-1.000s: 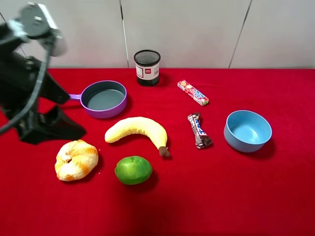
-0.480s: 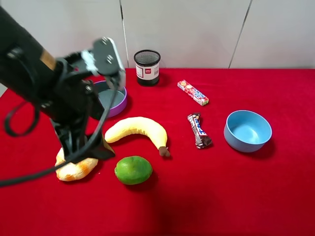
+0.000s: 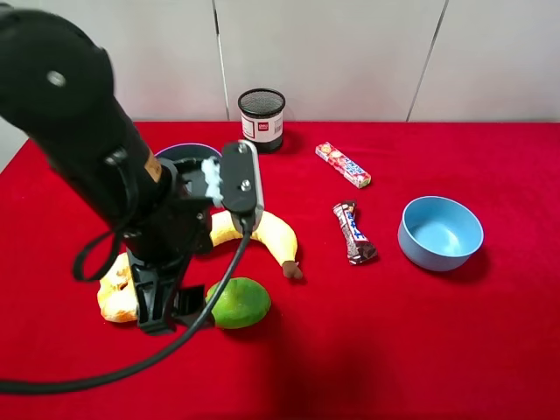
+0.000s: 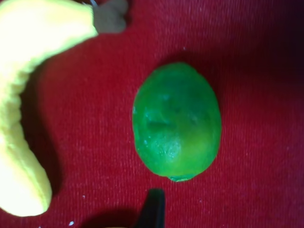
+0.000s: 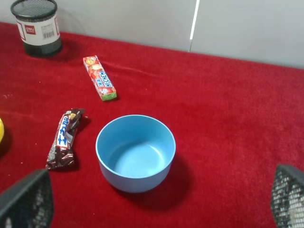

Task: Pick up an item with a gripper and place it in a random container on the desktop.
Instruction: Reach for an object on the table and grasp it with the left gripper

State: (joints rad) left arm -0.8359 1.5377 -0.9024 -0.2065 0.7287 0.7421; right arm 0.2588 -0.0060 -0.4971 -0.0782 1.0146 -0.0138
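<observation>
The lime (image 3: 241,302) is seen on the desk (image 3: 420,350) beside the banana (image 3: 276,234) — ungripped. The left claw (image 3: 175,313) is poised beside it, its opening not discernible; the right claw (image 5: 156,199) is held wide, empty.

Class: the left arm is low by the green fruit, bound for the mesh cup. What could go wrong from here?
1. The lime is round and glossy; it may roll or slip as the left gripper closes.
2. The banana and croissant lie close by; the arm could knock them.
3. The mesh cup looks hardly wider than the lime, so it might jam or tip.
</observation>
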